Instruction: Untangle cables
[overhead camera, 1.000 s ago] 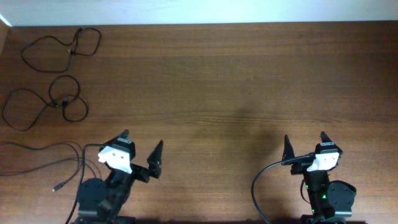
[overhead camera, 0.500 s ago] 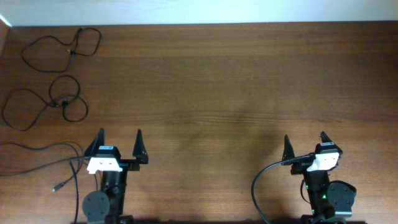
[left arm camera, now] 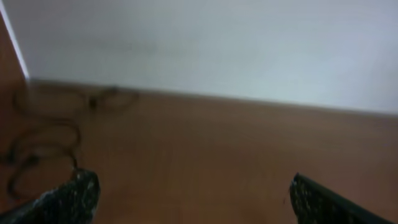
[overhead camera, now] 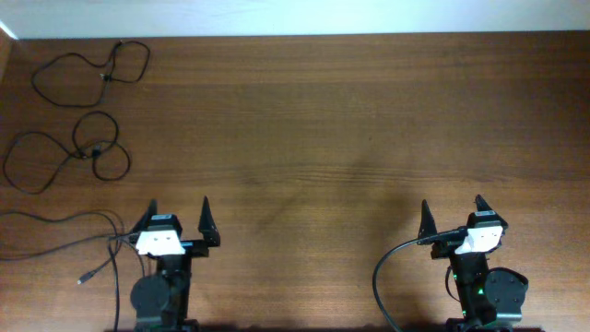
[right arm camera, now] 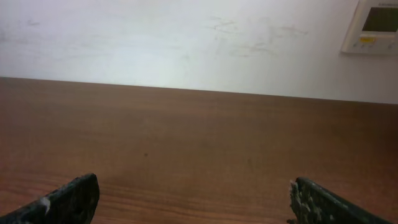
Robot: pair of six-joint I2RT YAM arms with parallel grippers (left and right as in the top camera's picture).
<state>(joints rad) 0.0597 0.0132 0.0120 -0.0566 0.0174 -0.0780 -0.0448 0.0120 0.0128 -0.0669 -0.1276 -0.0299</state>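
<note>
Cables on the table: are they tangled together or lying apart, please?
Apart: the overhead view shows the cables as separate loose loops, with no knotted bundle.

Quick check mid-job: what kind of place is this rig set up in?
Probably an indoor lab or office room. A bare wooden table runs up to a plain white wall, and a wall-mounted control panel with a small display, likely a thermostat, hangs at the right.

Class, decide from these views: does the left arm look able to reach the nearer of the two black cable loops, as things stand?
Probably yes. The left claw stands open and empty, and only bare table lies between it and the nearer cable loop; nothing blocks the way.
</note>
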